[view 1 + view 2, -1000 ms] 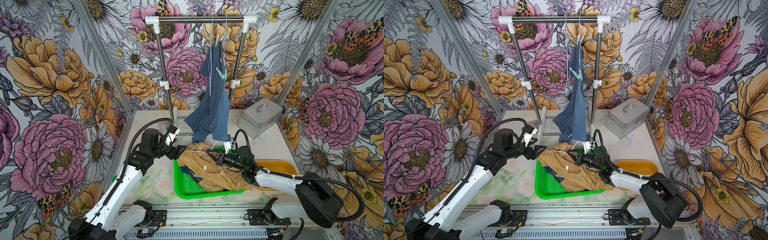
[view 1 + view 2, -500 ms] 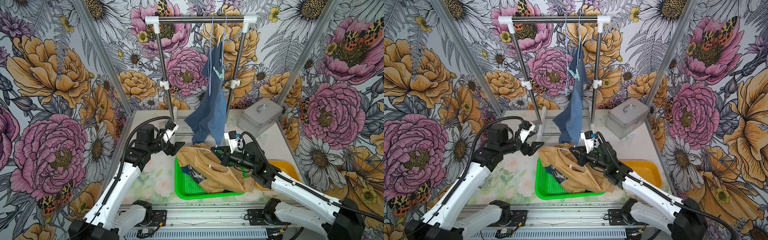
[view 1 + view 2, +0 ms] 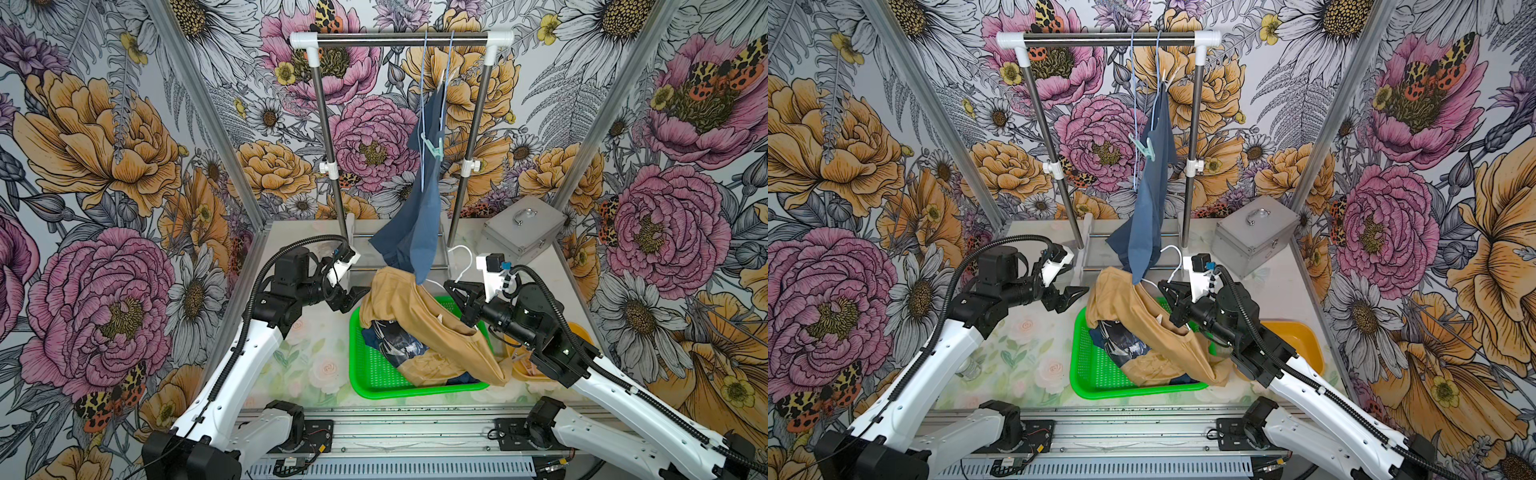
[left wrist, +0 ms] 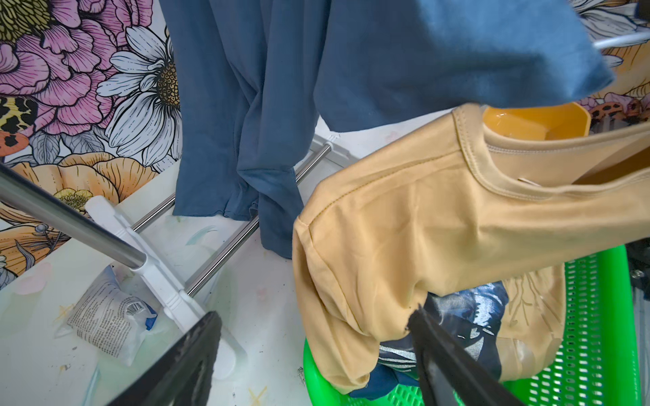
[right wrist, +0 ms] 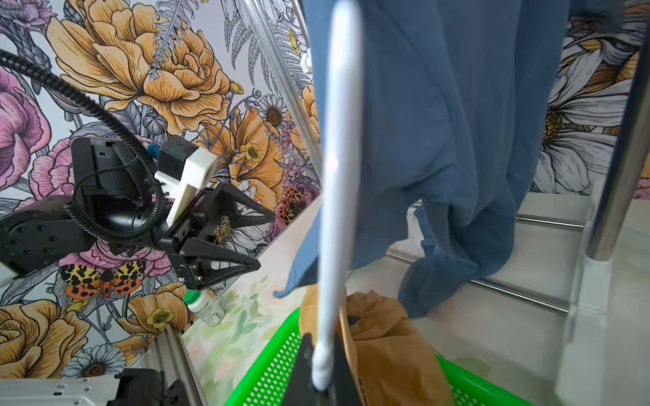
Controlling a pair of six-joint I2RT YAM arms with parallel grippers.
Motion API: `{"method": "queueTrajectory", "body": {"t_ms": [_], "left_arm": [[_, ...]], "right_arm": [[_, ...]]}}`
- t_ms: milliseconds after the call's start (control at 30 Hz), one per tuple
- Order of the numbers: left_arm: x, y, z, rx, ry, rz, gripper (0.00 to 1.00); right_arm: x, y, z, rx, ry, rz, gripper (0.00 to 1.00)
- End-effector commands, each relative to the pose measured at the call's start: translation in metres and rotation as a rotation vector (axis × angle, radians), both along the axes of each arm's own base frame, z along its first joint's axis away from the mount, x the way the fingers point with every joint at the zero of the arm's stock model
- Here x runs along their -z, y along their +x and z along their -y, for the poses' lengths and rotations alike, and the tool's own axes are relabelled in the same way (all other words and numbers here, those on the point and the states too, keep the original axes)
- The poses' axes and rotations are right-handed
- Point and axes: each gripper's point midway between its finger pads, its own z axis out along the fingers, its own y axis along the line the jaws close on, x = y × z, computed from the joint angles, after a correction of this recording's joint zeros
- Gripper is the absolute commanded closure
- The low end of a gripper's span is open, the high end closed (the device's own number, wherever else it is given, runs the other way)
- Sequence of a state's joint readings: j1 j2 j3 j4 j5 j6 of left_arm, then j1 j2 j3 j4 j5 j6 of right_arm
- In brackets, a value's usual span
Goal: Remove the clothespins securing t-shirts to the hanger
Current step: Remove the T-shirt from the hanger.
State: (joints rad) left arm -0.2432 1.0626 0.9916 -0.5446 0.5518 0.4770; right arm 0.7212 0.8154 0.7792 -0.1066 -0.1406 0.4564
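**The only pinned clips in sight are high on the rack, above and behind both grippers.**

The mint clip (image 3: 432, 143) bites the blue shirt (image 3: 419, 224) partway down the rack (image 3: 328, 145), nearer its right post than its left. Its long axis slants, and it sits on the shirt's edge facing the left arm's side. The left gripper (image 3: 353, 299) hangs by the back left corner of the basket (image 3: 415, 390), just beside the tan shirt (image 3: 415, 307). Its jaws are spread and empty. The right gripper (image 3: 451, 291) is clenched on the white hanger (image 5: 337, 175) carrying the tan shirt over the basket, so it looks tied up. I'd judge the left arm the one to go, up and back. No clip shows on the tan shirt.
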Motion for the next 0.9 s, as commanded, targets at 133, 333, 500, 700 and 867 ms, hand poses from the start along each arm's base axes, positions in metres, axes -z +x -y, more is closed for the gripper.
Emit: {"method": "queueTrajectory", "body": {"t_ms": [133,333,500,700,867], "left_arm": [[0.003,0.006,0.010,0.142,0.050,0.067,0.14],[0.019,-0.001,0.031,0.258,-0.004,-0.007,0.17],[0.030,0.000,0.045,0.290,0.018,-0.035,0.35],[0.019,0.022,0.033,0.171,0.024,-0.047,0.98],[-0.006,0.054,-0.003,-0.035,-0.080,-0.097,1.00]], "right_arm": [[-0.028,-0.034,0.001,-0.140,-0.005,0.084,1.00],[-0.050,-0.046,0.009,-0.152,0.012,0.172,1.00],[-0.055,-0.052,0.005,-0.195,0.012,0.184,1.00],[-0.058,-0.052,0.014,-0.162,-0.021,0.230,1.00],[-0.066,-0.059,0.028,-0.134,-0.061,0.343,1.00]]}}
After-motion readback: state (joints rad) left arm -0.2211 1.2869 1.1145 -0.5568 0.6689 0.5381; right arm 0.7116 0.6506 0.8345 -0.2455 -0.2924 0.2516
